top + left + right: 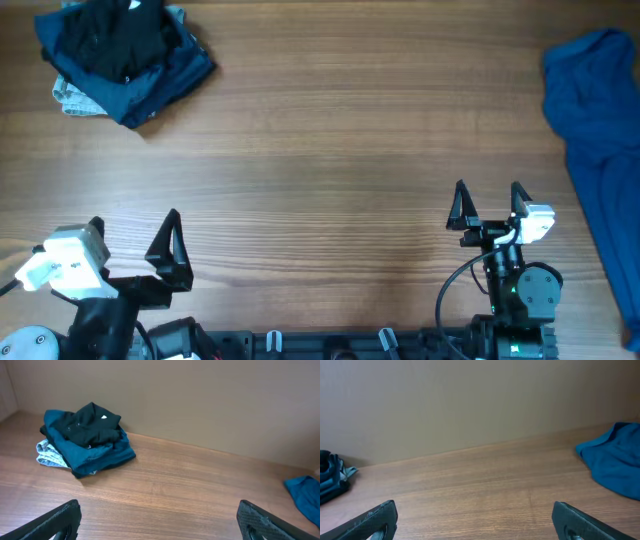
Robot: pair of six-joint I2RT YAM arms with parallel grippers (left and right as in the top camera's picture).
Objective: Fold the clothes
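A pile of clothes sits at the far left corner of the table: a black shirt-like garment (115,40) with a tiny white label on top of a folded dark teal-blue one (165,75). It also shows in the left wrist view (87,427). A royal blue garment (600,120) lies loose along the right edge and shows in the right wrist view (615,460). My left gripper (135,232) is open and empty near the front left. My right gripper (489,200) is open and empty near the front right.
A light grey-white patterned cloth (72,97) pokes out under the pile, also in the left wrist view (47,454). The wooden table (330,150) spans the view, with a plain wall (470,400) behind it.
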